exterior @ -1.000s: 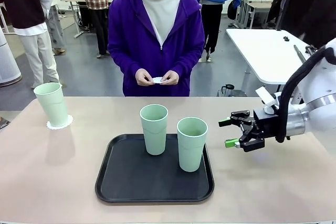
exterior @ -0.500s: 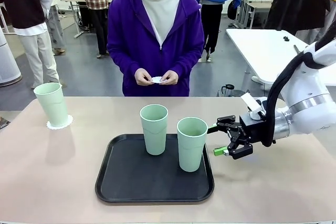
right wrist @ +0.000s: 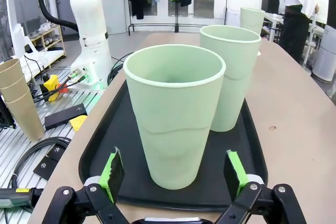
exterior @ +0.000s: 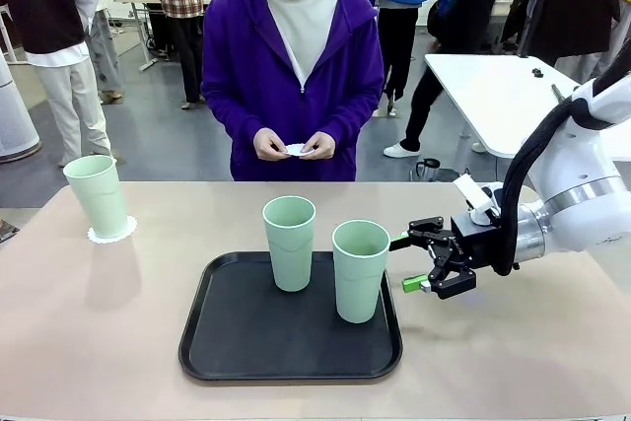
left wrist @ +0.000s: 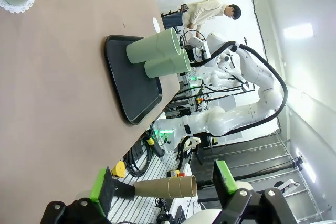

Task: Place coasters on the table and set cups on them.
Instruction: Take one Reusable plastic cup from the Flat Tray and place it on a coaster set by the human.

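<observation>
Currently, three cups stand upright and mouth up. Each is a tall, pale mint-green tumbler with a wavy ridge line around its middle and walls that taper toward the base.

The left cup [exterior: 97, 194] stands near the far left corner of the table [exterior: 99, 322]. It rests on a coaster [exterior: 111, 234], a small round white paper disc with a scalloped edge that shows around the cup's base.

A black tray [exterior: 246, 337] with rounded corners lies near the middle of the table's near edge. The middle cup [exterior: 290, 244] stands at the tray's far edge. The right cup [exterior: 360, 271] stands near the tray's right edge, just beside the middle cup and slightly nearer.

At the far edge of the table, the person's hands [exterior: 296, 146] hold a second coaster [exterior: 297, 151], small and white, between the fingertips of both.

The right gripper [exterior: 405, 263] hovers over the tray's right edge, level with the right cup's lower half. Its jaws stand wide, just beside that cup and clear of it. In the right wrist view the cup stands just ahead of the green pads [right wrist: 112, 177].

The left gripper [left wrist: 163, 184] stands wide, with nothing between its fingers.
</observation>
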Controlling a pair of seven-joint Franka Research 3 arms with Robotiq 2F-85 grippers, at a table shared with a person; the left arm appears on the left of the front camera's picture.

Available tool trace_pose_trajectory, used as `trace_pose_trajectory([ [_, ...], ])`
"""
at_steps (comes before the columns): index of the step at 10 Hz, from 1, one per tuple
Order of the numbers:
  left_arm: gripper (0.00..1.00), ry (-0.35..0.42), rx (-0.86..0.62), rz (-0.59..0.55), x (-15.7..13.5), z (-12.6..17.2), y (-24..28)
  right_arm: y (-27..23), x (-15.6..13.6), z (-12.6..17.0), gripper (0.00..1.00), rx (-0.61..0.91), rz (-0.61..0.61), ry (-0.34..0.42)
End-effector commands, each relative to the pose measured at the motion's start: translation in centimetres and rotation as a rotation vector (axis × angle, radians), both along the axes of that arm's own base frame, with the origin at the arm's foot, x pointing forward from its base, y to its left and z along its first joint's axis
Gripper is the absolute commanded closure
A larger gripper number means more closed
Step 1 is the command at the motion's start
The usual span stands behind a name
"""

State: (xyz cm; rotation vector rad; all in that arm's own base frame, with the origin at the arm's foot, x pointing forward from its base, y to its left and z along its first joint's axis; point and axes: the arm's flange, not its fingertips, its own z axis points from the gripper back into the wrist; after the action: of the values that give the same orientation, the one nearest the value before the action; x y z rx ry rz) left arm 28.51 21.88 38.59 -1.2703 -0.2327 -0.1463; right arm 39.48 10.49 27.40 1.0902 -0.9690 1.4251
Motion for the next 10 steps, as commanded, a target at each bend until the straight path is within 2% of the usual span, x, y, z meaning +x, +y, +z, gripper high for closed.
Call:
trace_pose_trajectory([
  [1,0.00,-0.015,-0.011,0.003,-0.1,0.1,0.1,0.8,0.1,-0.7,0.00,0.010,-0.014,-0.028],
  [2,0.00,-0.015,-0.011,0.003,-0.1,0.1,0.1,1.4,0.3,-1.2,0.00,0.018,-0.032,-0.037],
  [5,0.00,-0.015,-0.011,0.003,-0.1,0.1,0.1,2.8,1.5,-3.0,0.00,0.046,-0.045,0.009],
  [10,0.00,-0.015,-0.011,0.003,-0.1,0.1,0.1,4.3,2.0,-4.5,0.00,0.020,0.011,0.068],
])
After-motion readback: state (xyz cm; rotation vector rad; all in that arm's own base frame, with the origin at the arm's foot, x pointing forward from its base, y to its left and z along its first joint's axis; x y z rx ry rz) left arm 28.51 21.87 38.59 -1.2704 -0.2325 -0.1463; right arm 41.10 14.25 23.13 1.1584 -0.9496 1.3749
